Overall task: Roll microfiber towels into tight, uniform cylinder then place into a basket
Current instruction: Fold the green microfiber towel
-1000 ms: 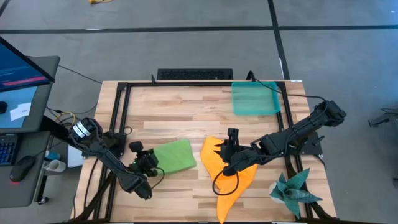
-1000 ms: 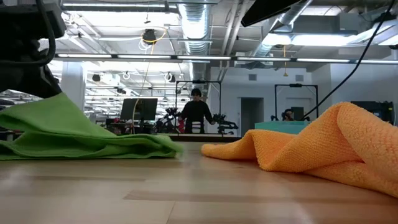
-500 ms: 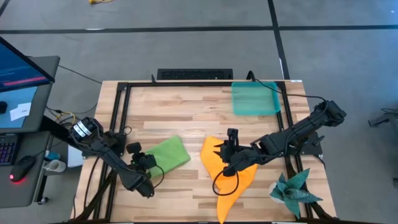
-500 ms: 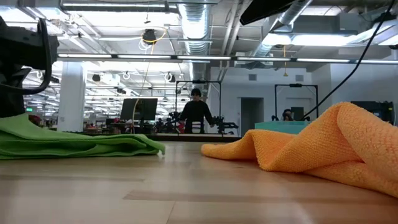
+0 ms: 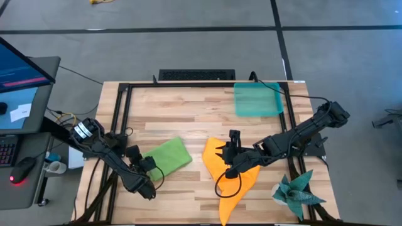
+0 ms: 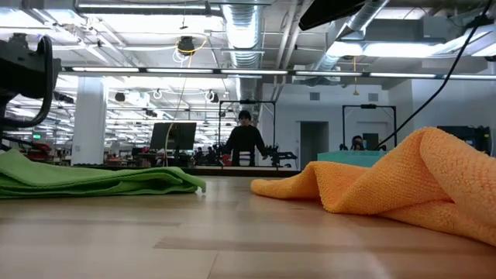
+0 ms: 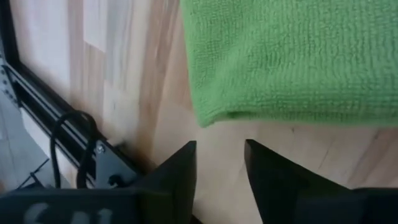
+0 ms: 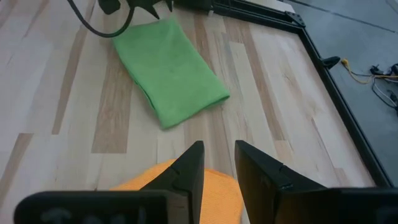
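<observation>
The lime green towel [image 5: 166, 155] lies folded and flat on the table's left half. In the left wrist view my left gripper [image 7: 221, 168] stands open just off the towel's near-left corner [image 7: 208, 115], touching nothing. The orange towel [image 5: 232, 179] lies bunched near the table's middle, with a raised hump [image 6: 434, 155]. My right gripper [image 8: 219, 165] hangs open above its far end, clear of it and pointing toward the green towel [image 8: 171, 71]. The teal basket [image 5: 257, 99] sits at the far right with nothing in it.
A dark teal spiky potted plant stands at the table's near right corner. Black frame rails [image 5: 119, 113] run along the table's edges. A monitor and desk [image 5: 22, 81] stand left of the table. A person [image 6: 245, 143] stands far off in the room.
My left gripper has let go of the green towel and turned at the wrist while shifting sideways and down a little. The towel's near-left end, held up a second ago, has dropped and now lies flat, folded over the rest. The right arm has kept still.
</observation>
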